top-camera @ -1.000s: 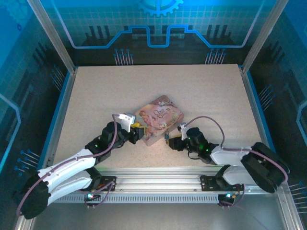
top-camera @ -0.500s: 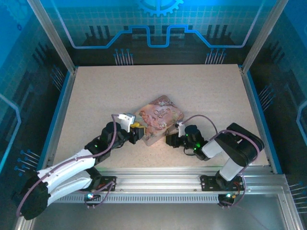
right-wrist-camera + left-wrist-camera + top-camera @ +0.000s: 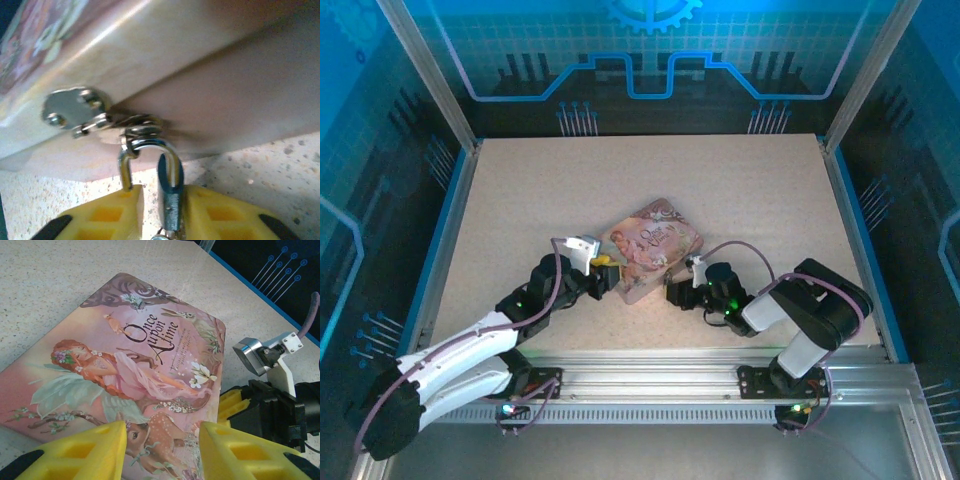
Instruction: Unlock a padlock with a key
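At 5 o'clock of the pink tin (image 3: 652, 245), the right gripper (image 3: 160, 200) has its open jaws around the padlock (image 3: 171, 206), whose shackle (image 3: 147, 145) is hooked through the hasp ring (image 3: 142, 122). The left gripper (image 3: 162, 432), jaws wide, sits at 8 o'clock. The key is not discernible. Risk: any pull drags the unrestrained tin, and the padlock may twist out of the jaws

Top view: tin box (image 3: 653, 248) lies on the table (image 3: 570, 190), just below frame centre. At its lower-left edge sits the left gripper (image 3: 609, 274), at its lower-right edge the right gripper (image 3: 671, 289). Right wrist view: padlock (image 3: 170, 175) hangs from the hasp (image 3: 75, 111) on the tin's side wall, with its body between the fingers (image 3: 215, 215) at bottom centre.
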Robot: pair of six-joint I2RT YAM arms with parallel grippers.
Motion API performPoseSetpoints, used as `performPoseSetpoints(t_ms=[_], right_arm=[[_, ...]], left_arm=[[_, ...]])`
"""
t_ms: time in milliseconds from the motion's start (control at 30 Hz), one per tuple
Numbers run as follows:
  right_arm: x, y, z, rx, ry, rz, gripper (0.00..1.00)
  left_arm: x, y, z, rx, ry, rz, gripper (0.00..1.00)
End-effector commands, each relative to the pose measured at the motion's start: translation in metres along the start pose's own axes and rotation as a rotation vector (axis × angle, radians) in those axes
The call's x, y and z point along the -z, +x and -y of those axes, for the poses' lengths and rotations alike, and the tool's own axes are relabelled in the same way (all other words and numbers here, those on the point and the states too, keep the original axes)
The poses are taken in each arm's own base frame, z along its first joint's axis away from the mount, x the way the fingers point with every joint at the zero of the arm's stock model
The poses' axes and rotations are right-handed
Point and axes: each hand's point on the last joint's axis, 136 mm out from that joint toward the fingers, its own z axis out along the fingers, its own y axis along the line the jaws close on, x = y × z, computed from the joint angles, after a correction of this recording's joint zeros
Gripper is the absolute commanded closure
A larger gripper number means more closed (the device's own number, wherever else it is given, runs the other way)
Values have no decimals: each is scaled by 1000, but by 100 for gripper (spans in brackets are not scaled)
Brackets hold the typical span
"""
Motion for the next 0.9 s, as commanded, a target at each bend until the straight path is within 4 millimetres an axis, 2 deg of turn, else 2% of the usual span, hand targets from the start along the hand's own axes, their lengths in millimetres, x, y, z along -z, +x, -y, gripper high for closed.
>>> performPoseSetpoints(t_ms=[0,200,367,567,867], right_arm=[[2,11,11,6,50,-23,70],[2,9,13,3,51,1,88],[5,9,14,-6,57,7,99],[13,3,14,-53,97,12,100],[37,-6,11,-173,210,41,100]], left_arm=[[1,8,-4,2,-5,-21,57],[3,9,-5,5,-8,-21,57],[4,9,-5,3,-9,-21,57],[3,2,-2,-10,-2,-14,57],[-6,-14,8,-31,32,-3,57]])
